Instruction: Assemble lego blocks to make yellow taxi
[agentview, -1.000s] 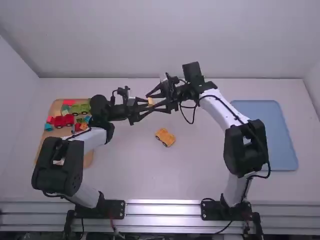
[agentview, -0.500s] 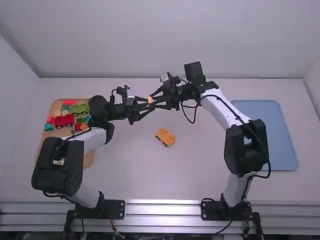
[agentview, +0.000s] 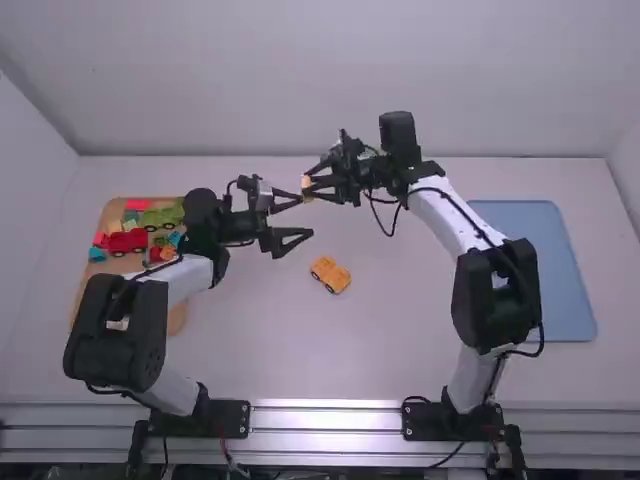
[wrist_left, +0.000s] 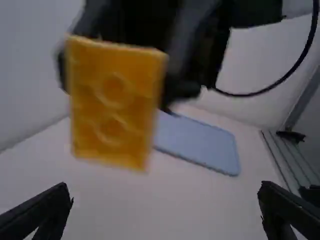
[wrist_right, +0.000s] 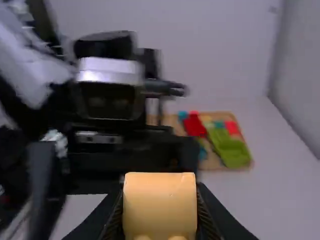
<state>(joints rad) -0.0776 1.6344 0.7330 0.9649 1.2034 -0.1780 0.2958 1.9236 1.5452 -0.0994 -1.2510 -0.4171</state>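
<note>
The counter (agentview: 400, 350) runs back to a pale wall (agentview: 330, 80), and a metal strip (agentview: 325, 430) runs along its near side, by the arm bases. The brown board (agentview: 108, 213) is at the left side. The blue tray (agentview: 545, 275) is at the right side, partly behind the right arm. There is wide room between the board and the tray. The yellow-orange car (agentview: 330, 274) sits in that room, well apart from both of them.

The left gripper (agentview: 306, 215) is up over the counter with its jaws spread wide. In the left wrist view there is a big gap between its tips, and the yellow block is apart from both. The right gripper (agentview: 309, 186) is up high too, and its jaws are pinching the yellow block (wrist_left: 112, 102).

The block is bright yellow with flat sides and straight edges. One side has two round rings, one over the other, in the left wrist view. The right wrist view shows a smooth side, with round bits at the bottom. The car has dark wheels along one side and sits at a slant. On the board are a red car (agentview: 127, 242), a green car (agentview: 162, 218) and small, bright blocks.
</note>
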